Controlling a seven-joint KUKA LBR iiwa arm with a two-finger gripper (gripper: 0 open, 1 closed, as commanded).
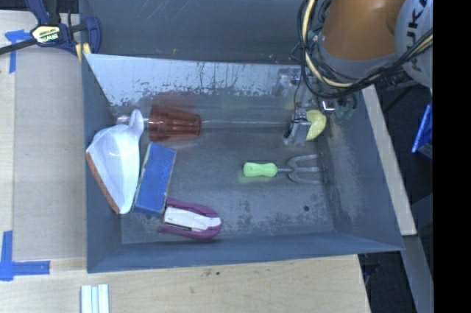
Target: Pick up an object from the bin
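One cup (174, 123), one scoop (118, 157), one fork (283, 170)

The bin (221, 28) is grey sheet metal, matt, its back wall scratched and streaked dark. The cup (174, 123) is red see-through plastic, smooth. The scoop (118, 153) is white plastic with a gloss. The blue block (155, 177) looks matt, its material unclear from here. The fork (276, 171) has a green matt plastic handle and dull bare-metal tines. The arm cover (366, 2) is an orange shell, smooth and shiny.

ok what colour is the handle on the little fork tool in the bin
The fork tool handle is light green, seen best in the camera view.
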